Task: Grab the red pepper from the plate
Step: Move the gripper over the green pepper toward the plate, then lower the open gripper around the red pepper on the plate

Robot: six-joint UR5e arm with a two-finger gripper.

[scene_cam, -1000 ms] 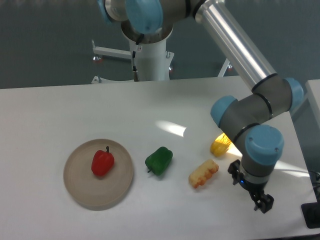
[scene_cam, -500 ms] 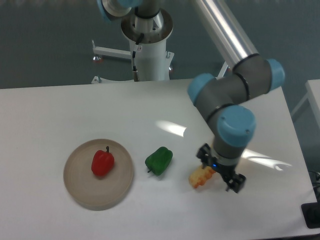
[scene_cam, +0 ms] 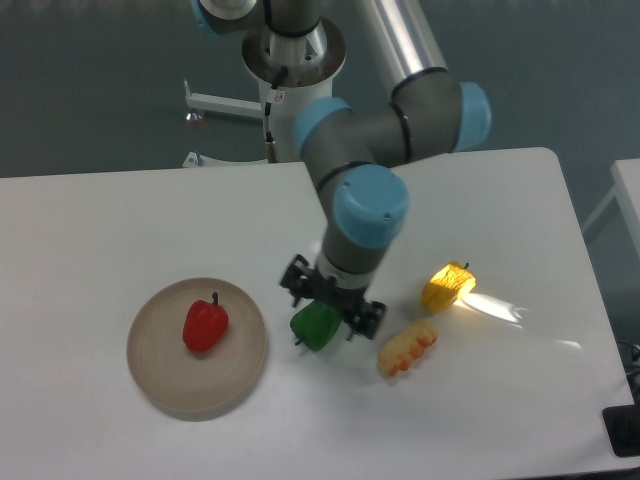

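The red pepper [scene_cam: 205, 325] sits on the plate [scene_cam: 160, 375] in the lower left of the frame, a little above the plate's middle, with its thin dark stem pointing up. Nothing is touching it.

The arm [scene_cam: 400, 110] reaches down from the top of the frame and bends at its blue-capped joints near the centre. Its gripper [scene_cam: 331, 310] hangs just below the centre of the picture, right over the green pepper [scene_cam: 316, 326], and hides the top of that pepper. The black fingers [scene_cam: 296, 277] spread to either side of the wrist with a gap between them, so the hand looks open, and it holds nothing that I can see. The fingers are well above the green pepper and do not touch it.

The green pepper lies on the white table [scene_cam: 90, 230] just right of the plate, apart from its rim. Further right, an orange-yellow ridged toy [scene_cam: 407, 350] lies slantwise on the table, and above and to the right of it is a small yellow toy [scene_cam: 447, 288] next to a bright patch of light.
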